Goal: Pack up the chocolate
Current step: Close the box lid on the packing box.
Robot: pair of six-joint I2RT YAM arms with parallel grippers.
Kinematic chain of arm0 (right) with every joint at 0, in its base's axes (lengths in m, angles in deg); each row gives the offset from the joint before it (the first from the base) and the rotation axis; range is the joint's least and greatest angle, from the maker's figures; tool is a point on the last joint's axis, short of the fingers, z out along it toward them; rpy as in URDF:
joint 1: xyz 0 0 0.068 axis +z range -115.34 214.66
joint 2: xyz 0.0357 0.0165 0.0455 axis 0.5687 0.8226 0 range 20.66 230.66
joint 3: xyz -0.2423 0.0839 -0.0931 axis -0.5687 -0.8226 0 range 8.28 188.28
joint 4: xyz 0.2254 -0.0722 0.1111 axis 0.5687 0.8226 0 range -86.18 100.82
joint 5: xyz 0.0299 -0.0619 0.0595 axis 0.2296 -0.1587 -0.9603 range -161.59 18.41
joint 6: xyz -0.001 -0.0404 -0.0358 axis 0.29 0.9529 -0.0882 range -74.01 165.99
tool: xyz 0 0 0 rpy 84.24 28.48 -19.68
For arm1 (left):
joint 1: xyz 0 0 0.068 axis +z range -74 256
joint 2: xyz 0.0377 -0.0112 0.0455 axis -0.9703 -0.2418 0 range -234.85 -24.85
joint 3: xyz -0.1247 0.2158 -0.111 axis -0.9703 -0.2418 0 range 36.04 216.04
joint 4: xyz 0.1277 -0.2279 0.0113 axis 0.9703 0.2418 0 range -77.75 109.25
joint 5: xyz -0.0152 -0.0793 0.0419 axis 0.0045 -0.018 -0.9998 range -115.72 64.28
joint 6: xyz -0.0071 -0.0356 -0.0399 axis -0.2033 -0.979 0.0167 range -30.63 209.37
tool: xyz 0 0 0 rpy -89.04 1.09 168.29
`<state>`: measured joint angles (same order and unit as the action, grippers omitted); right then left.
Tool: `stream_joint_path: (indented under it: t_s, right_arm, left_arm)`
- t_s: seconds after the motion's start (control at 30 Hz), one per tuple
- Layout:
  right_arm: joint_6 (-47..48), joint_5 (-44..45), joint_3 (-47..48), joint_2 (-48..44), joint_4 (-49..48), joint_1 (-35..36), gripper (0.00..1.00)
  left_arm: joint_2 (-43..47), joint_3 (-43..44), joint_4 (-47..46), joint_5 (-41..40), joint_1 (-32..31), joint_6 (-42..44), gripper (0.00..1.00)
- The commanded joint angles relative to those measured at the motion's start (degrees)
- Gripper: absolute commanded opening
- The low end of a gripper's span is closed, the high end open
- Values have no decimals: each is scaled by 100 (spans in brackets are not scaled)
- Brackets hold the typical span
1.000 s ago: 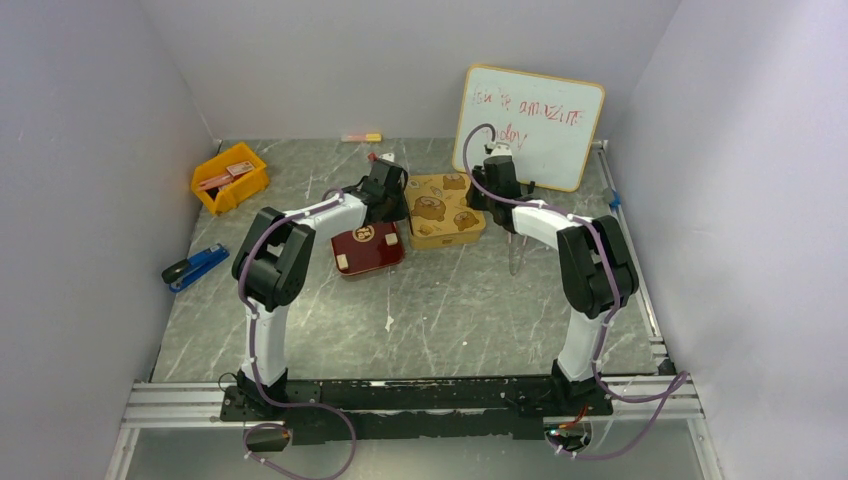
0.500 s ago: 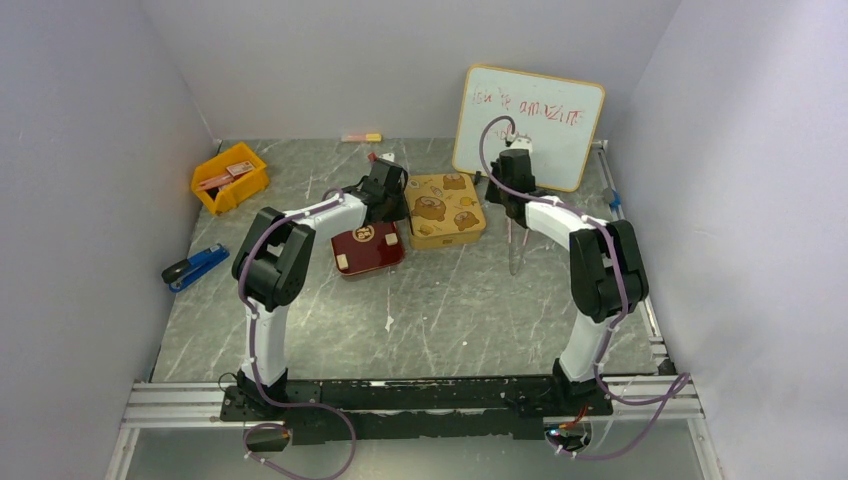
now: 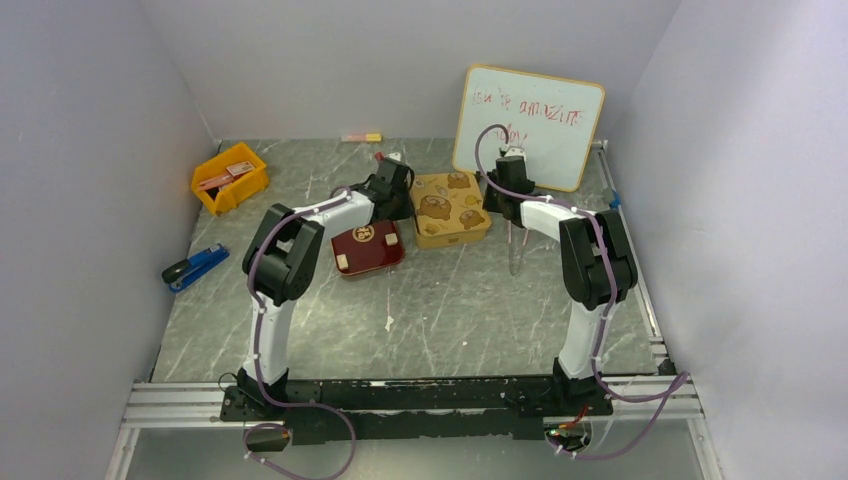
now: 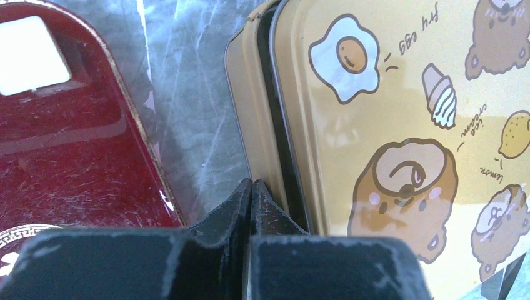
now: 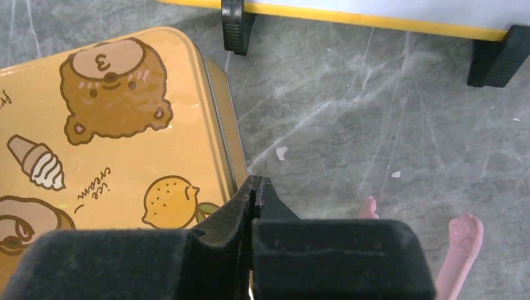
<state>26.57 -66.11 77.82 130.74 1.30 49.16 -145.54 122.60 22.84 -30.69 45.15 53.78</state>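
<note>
Flanking the gold tin (image 3: 448,208) near the table's (image 3: 450,310) far edge, both claws pinched together on nothing: left gripper (image 4: 251,187) at its left wall by the lid seam, right gripper (image 5: 255,184) at its right wall. Probably the lid-opening step. No sure sight of the chocolate, only two pale squares (image 4: 31,56) on the dark red tray (image 3: 365,248) beside the tin — possibly pieces. Next: catch the lid's rim from both sides and lift evenly — without shoving the tin.
</note>
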Motion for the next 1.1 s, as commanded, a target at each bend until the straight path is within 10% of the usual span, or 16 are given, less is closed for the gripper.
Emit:
stream_joint_path:
  t_s: [0.0,1.07]
  right_arm:
    - [47,-213,228,68,-54,22,0]
    - [96,-247,537,111,-32,328,0]
  left_arm:
    - [-107,373,-110,37,-131,5,5]
    - [-175,590,-19,-149,-189,74,5]
